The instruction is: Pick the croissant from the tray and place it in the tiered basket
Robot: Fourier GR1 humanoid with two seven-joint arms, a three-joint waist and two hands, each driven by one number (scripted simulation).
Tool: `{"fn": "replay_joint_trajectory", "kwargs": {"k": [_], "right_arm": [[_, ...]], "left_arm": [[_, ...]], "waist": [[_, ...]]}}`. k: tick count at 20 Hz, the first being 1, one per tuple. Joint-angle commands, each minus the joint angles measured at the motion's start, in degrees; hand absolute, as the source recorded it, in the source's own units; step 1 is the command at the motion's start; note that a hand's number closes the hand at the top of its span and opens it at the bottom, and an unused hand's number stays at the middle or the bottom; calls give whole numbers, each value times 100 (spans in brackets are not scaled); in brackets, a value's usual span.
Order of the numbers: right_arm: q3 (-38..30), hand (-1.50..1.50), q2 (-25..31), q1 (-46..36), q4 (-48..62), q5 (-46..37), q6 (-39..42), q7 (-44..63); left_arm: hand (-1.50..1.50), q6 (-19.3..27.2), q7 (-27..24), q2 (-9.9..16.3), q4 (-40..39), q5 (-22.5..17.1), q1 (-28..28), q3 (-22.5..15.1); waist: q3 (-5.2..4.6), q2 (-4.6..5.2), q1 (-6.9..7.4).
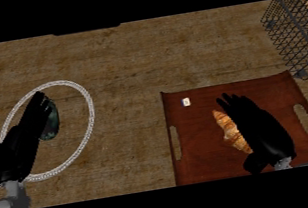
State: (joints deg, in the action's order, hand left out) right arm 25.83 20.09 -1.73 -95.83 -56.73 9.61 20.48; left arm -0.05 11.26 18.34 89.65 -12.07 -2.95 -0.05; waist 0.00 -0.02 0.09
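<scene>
Right hand [259, 127] over the brown rectangular tray [203, 159], straight black fingers [233, 105] spread, touching the golden crescent croissant [228, 127] along their left side.

The golden-brown, ridged, elongated croissant [229, 132] lies flat on the reddish-brown rectangular wooden tray [203, 159], lengthwise just left of the right hand [262, 132] and partly hidden under it. The black wire-mesh tiered basket [307, 33] stands beyond that hand, up and to its right, well apart.
</scene>
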Motion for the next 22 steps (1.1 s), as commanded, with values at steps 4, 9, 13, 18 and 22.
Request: {"fn": "replay_joint_trajectory", "kwargs": {"k": [4, 9, 13, 18, 22], "right_arm": [[123, 150, 10, 405, 137, 122, 544, -250], [220, 150, 60, -13, 579, -523, 398, -590], [393, 150, -141, -40, 617, -941, 158, -615], [-1894, 150, 2274, -192, 1556, 399, -51, -2514], [-2641, 150, 2856, -370, 2103, 830, -276, -3226]], "left_arm": [[0, -154, -319, -109, 157, 120, 485, 62], [0, -114, 239, -208, 330, 155, 45, 59], [0, -34, 236, -378, 350, 342, 159, -20], [0, 25, 73, -310, 250, 255, 97, 98], [0, 42, 34, -333, 291, 234, 137, 123]], "waist": [[0, -6, 7], [1, 0, 4], [1, -1, 2], [65, 139, -146], [101, 121, -136]]}}
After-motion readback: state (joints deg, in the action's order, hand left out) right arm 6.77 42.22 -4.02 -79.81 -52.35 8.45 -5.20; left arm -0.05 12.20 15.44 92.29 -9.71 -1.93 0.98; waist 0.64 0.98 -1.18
